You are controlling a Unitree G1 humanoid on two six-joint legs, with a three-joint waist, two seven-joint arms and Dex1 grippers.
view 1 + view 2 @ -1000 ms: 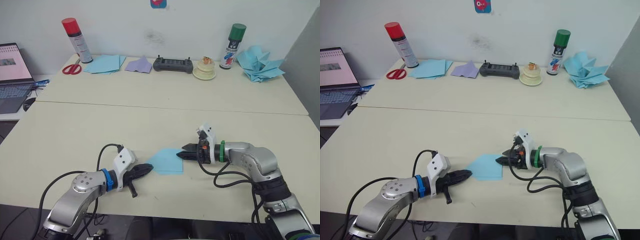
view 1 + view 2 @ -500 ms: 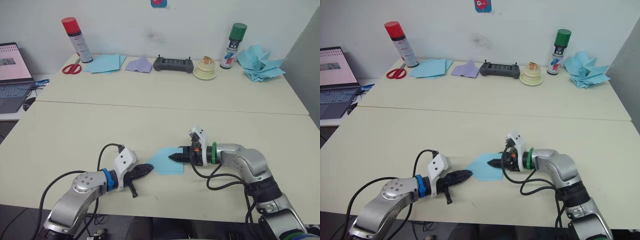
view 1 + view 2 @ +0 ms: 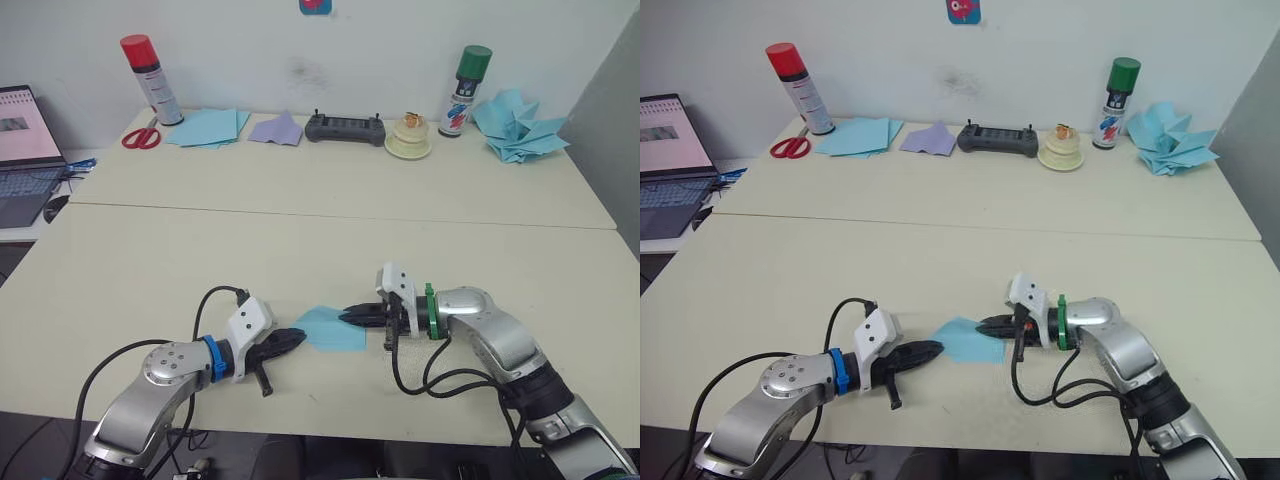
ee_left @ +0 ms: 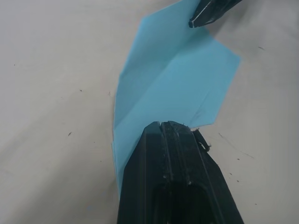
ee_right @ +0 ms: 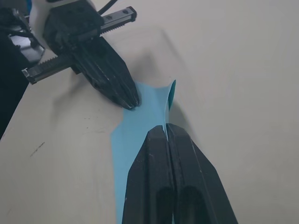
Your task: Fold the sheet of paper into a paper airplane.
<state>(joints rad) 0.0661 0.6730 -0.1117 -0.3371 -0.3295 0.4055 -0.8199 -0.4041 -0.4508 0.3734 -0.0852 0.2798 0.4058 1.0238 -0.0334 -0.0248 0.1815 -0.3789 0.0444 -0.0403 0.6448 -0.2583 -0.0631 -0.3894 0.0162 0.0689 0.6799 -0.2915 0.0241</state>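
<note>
The sheet of paper (image 3: pixel 330 328) is light blue, partly folded with creases, and lies on the cream table (image 3: pixel 300 250) near its front edge. My left gripper (image 3: pixel 298 338) is shut. Its tips lie over the sheet's left corner (image 4: pixel 140 112), and I cannot tell whether any paper is pinched there. My right gripper (image 3: pixel 347 318) comes in from the right, shut on the sheet's back edge. In the right wrist view that edge (image 5: pixel 170 95) curls up just past the closed fingertips (image 5: pixel 159 135). The two grippers point at each other across the sheet.
Along the back edge stand a red-capped spray can (image 3: pixel 146 65), scissors (image 3: pixel 140 137), a stack of light-blue sheets (image 3: pixel 208 127), a lavender paper piece (image 3: pixel 277 129), a black controller (image 3: pixel 345 129), a green-capped can (image 3: pixel 465 78) and a heap of light-blue darts (image 3: pixel 517 127). A laptop (image 3: pixel 25 140) sits far left.
My right gripper has moved left onto the sheet and shut on its back edge, which now curls upward. The left gripper has stayed where it was.
</note>
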